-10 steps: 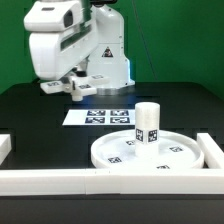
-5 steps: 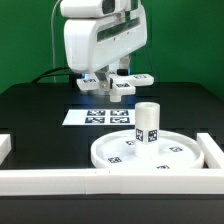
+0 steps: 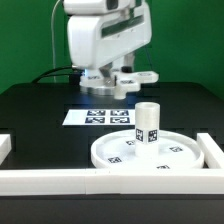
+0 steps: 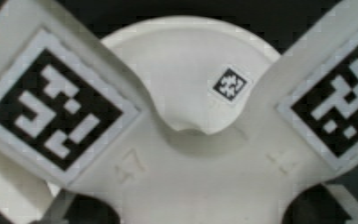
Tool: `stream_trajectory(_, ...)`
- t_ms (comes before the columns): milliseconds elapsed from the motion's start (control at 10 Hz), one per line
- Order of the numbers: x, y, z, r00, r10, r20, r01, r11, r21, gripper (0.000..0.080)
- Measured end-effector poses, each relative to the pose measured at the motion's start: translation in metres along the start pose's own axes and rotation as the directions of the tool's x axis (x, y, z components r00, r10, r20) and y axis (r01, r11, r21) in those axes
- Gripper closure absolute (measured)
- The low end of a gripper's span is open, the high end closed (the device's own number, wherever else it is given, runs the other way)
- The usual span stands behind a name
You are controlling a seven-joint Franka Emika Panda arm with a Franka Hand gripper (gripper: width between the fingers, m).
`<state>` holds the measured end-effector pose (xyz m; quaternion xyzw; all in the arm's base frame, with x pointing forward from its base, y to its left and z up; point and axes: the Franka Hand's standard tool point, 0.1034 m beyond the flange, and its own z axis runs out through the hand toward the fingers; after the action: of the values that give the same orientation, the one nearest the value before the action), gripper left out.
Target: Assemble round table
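The large round disc lies on the black table at the front right of the exterior view. The short cylinder leg stands upright on it. High above the table's back, my gripper is shut on the white cross-shaped base, which hangs in the air apart from the leg and the disc. Seen from the wrist, the cross-shaped base fills the picture, with tagged arms spreading to both sides. My fingertips are hidden there.
The marker board lies flat under the gripper. White border rails run along the front, the exterior view's right and its left. A cable trails behind the arm.
The arm has swung from the exterior view's left toward the right with the cross-shaped base in its grip, and stands slightly farther right than half a second ago. Disc and leg have not moved.
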<state>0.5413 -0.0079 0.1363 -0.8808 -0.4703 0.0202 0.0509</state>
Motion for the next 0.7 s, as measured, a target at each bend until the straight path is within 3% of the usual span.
stream_trajectory(300, 0.032, -0.003, -0.014, 0.999, -0.042, -0.021, 0.041, 0.999, -0.021, 0.0350)
stream_trajectory(500, 0.028, -0.002, -0.012, 0.999, -0.035, -0.020, 0.035, 0.999, -0.017, 0.0350)
stream_trajectory(600, 0.029, -0.001, -0.010, 0.999, -0.042, -0.026, 0.042, 0.999, -0.027, 0.0350)
stream_trajectory(700, 0.028, -0.001, -0.001, 0.997, -0.065, -0.047, 0.061, 0.995, -0.075, 0.0350)
